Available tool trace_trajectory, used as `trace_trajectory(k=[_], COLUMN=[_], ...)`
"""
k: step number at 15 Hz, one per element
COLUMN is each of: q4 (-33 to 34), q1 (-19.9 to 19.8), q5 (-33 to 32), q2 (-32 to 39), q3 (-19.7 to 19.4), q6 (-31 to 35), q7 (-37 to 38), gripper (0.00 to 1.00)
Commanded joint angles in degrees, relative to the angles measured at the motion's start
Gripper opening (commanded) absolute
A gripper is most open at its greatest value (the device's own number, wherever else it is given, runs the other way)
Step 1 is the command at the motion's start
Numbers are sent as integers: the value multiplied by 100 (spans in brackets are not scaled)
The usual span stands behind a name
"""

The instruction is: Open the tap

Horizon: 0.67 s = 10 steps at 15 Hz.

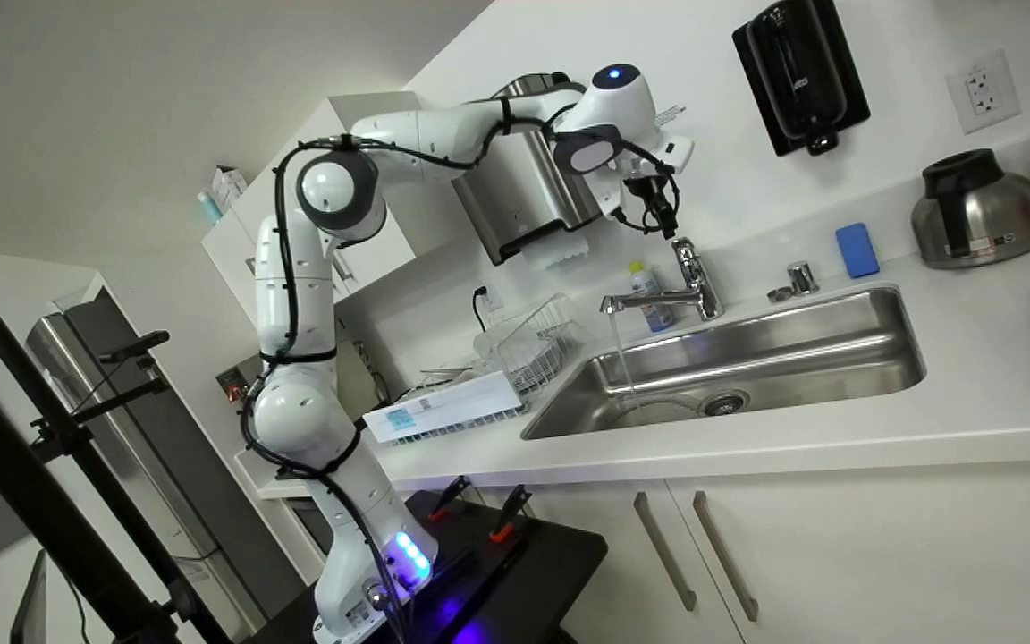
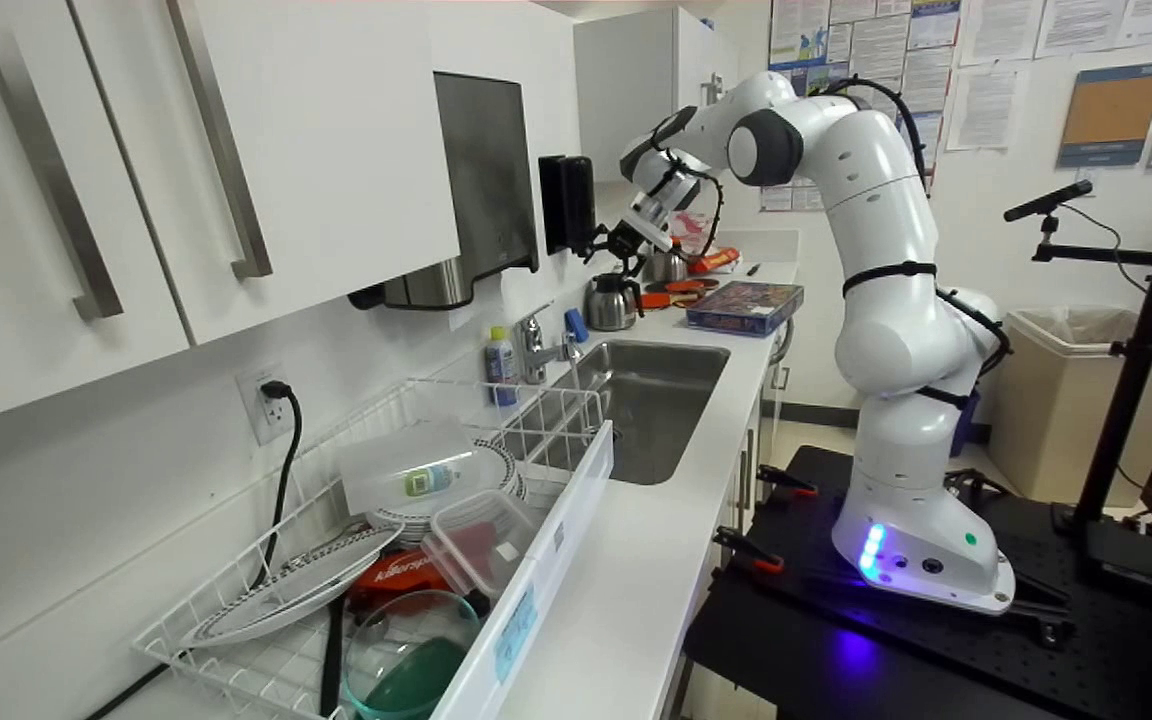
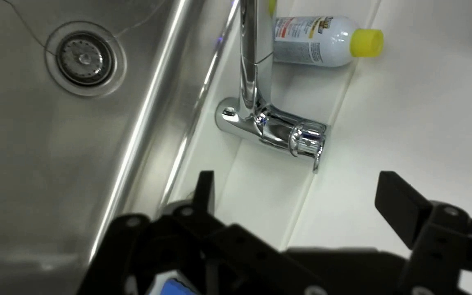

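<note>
The chrome tap (image 1: 700,284) stands at the back edge of the steel sink (image 1: 904,358); it also shows in an exterior view (image 2: 534,350) and the wrist view (image 3: 277,125). A thin stream of water runs from its spout into the sink in both exterior views. The lever handle (image 3: 317,157) points toward my gripper in the wrist view. My gripper (image 3: 296,180) is open, with nothing between its fingers. In an exterior view the gripper (image 1: 667,228) is above the tap's top; in an exterior view the gripper (image 2: 610,262) is higher than the tap. The lever lies beyond the fingertips.
A spray bottle with a yellow cap (image 3: 314,41) stands beside the tap. A stubby chrome fitting (image 1: 802,278), blue sponge (image 1: 856,250) and steel pot (image 1: 980,215) line the wall. A black dispenser (image 1: 801,76) and paper towel dispenser (image 1: 528,188) hang above. A dish rack (image 2: 376,560) is alongside.
</note>
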Motion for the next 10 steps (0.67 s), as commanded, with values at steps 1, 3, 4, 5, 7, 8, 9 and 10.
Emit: trace_trajectory(k=[1, 3, 4, 5, 7, 8, 9, 10], q4=[-425, -488, -509, -523, -513, -512, -512, -518], q1=[87, 99, 102, 111, 117, 117, 114, 108], q5=[-612, -837, -920, -993, -1085, -1123, -1156, -1165], q2=[-433, -495, -519, -533, -538, -538, -540, -546], q3=[-28, 4, 20, 32, 58, 72, 88, 105], q6=[-70, -46, -51, -48, -63, -63, -68, -68], q7=[307, 353, 370, 376, 375, 376, 374, 358], gripper=[100, 100, 100, 100, 100, 100, 100, 100])
